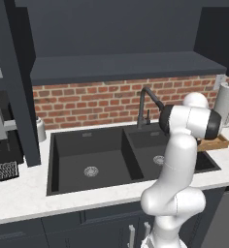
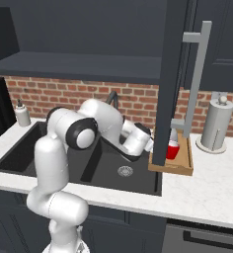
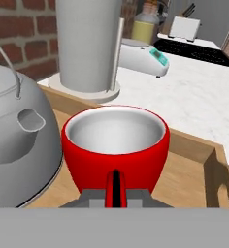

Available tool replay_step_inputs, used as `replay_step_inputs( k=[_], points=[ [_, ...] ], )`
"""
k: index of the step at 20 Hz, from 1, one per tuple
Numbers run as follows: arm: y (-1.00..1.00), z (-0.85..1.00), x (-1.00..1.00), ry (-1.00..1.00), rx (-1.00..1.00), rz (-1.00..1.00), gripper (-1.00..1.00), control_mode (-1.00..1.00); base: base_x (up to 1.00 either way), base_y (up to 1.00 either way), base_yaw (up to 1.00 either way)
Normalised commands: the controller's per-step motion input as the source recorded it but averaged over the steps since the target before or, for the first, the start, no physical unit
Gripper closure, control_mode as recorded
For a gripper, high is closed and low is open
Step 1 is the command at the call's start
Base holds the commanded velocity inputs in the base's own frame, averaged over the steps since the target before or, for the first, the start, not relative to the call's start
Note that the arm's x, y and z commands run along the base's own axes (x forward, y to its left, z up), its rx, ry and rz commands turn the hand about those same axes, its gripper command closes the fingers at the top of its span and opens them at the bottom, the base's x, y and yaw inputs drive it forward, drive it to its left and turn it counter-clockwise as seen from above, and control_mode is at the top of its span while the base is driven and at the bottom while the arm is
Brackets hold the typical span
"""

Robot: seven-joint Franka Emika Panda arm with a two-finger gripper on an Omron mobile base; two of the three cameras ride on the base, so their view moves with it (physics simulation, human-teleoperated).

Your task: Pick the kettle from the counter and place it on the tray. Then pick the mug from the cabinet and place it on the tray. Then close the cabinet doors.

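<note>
Though gripped, mug point(image 3: 115, 145) upright, mouth skyward.

One kettle point(image 3: 17, 145). One mug point(image 3: 115, 145), red. One tray point(image 2: 183, 160), wooden. One paper-towel roll point(image 2: 216, 126). One black sink point(image 1: 94, 157), two basins. One faucet point(image 1: 146, 106). One soap dispenser point(image 2: 22, 114). Two open cabinet doors point(image 2: 172, 79), two bar handles point(image 2: 196, 79). One white tabletop point(image 2: 212, 192). One white appliance with teal panel point(image 3: 144, 58).

glossy white rounded arm point(image 1: 177, 160) — dark bands at joints.
</note>
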Motion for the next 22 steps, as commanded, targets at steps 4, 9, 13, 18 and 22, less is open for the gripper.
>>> replay_step_inputs(
  k=[4,9,13,18,22],
  points=[
    [-0.05,-0.18,0.01,0.0,-0.03,0.0,1.0,-1.0,0.0,0.0,0.0],
    [-0.02,-0.18,0.04,0.0,-0.04,0.0,1.0,-1.0,0.0,0.0,0.0],
    [0.0,-0.2,0.0,0.0,-0.02,0.0,1.0,-1.0,0.0,0.0,0.0],
    [-0.01,-0.08,0.0,0.0,-0.01,0.0,-1.0,-1.0,0.0,0.0,0.0],
    [-0.01,-0.06,0.0,0.0,0.0,0.0,-1.0,-1.0,0.0,0.0,0.0]
  ],
)
